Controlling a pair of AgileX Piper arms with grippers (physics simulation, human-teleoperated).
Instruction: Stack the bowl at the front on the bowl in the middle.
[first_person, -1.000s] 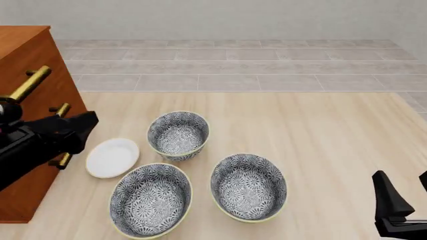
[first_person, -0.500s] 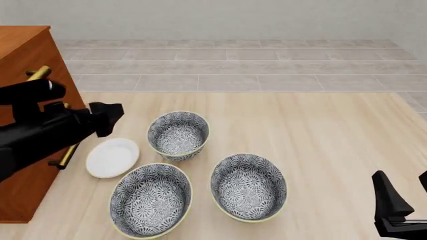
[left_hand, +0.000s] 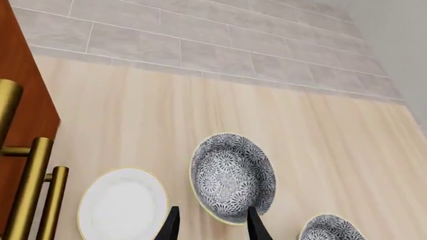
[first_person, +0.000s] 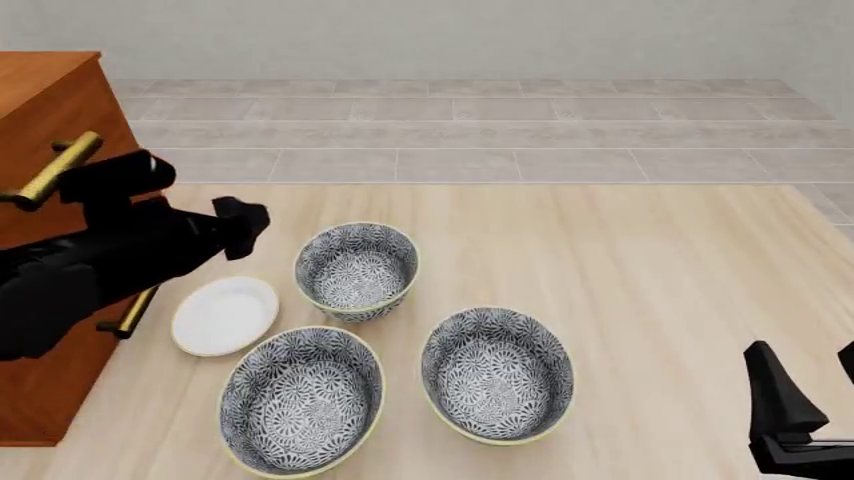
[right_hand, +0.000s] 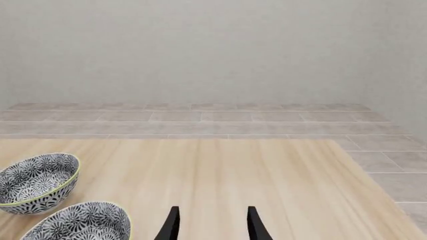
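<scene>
Evidently the approach is in hand: the left end effector (first_person: 247, 228), fingers spread and empty, hovers beside the far bowl. Probably the bowl at the front (first_person: 302, 399) sits below-right of it, the bowl in the middle (first_person: 498, 374) further right; next, descend onto its rim.

I see the bowl at the front (first_person: 302, 400), deep, grey-and-white floral, pale yellowish rim, sitting upright and empty farther back than the other two bowls, left of centre. The bowl in the middle (first_person: 497, 374), identical, sits upright just beside it to the right, apart.
</scene>
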